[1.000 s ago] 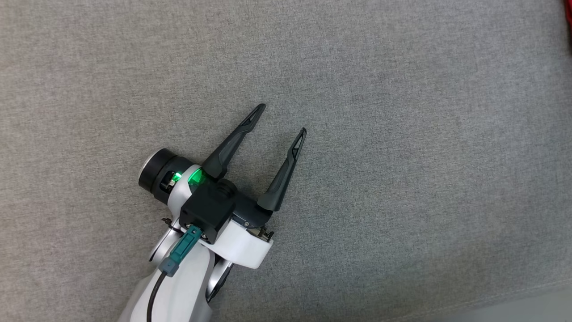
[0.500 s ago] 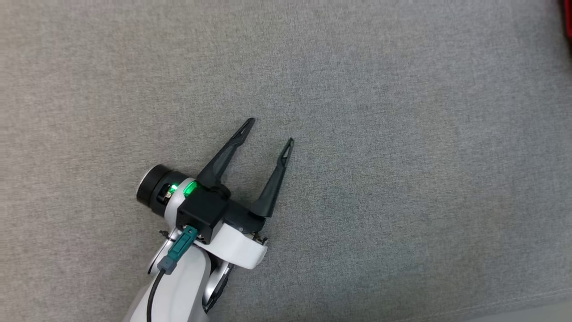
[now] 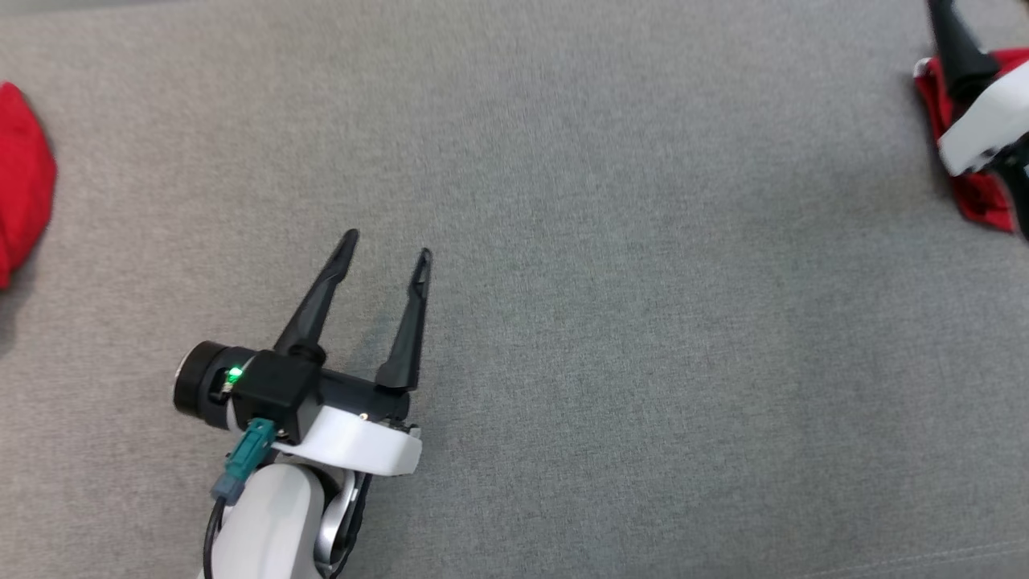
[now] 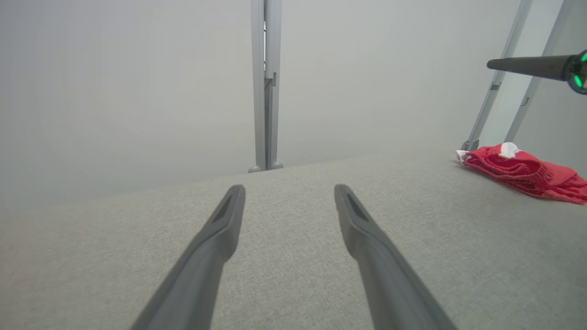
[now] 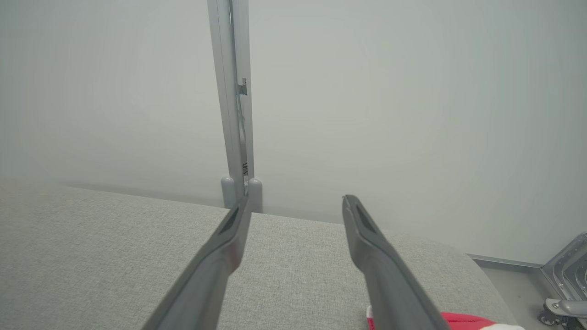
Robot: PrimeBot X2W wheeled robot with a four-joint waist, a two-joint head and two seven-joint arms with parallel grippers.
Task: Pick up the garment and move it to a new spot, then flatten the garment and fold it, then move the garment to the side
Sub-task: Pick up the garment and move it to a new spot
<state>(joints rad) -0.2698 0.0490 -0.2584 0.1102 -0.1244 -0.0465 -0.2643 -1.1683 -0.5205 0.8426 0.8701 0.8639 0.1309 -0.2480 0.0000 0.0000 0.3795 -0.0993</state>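
A wide grey fabric surface (image 3: 643,322) is stretching across the scene. The robot's left gripper (image 3: 387,244) is hovering over its near-left part. Its two long dark fingers (image 3: 317,297) are standing wide apart and pointing away from the robot, with bare grey cloth between them. It is holding nothing.

The red garment (image 3: 977,201) is lying crumpled at the surface's right edge, well apart from the left gripper's fingers and off to their right. Seen along those fingers, it is sitting as a low red heap with a small white piece (image 4: 508,149) on top, near two slanted metal legs (image 4: 493,87).

The right gripper (image 5: 296,201) is hanging over that garment, its white body covering part of the red cloth from above. Its fingers are spreading wide as well and gripping nothing. The garment is peeking out beneath the base of one finger, behind the fingertips, which are pointing towards a pale wall (image 5: 412,114) and an upright metal post (image 5: 234,114). Whether any finger is touching the cloth, I cannot tell.

A second red cloth (image 3: 20,169) is lying at the left edge, well apart from both grippers.
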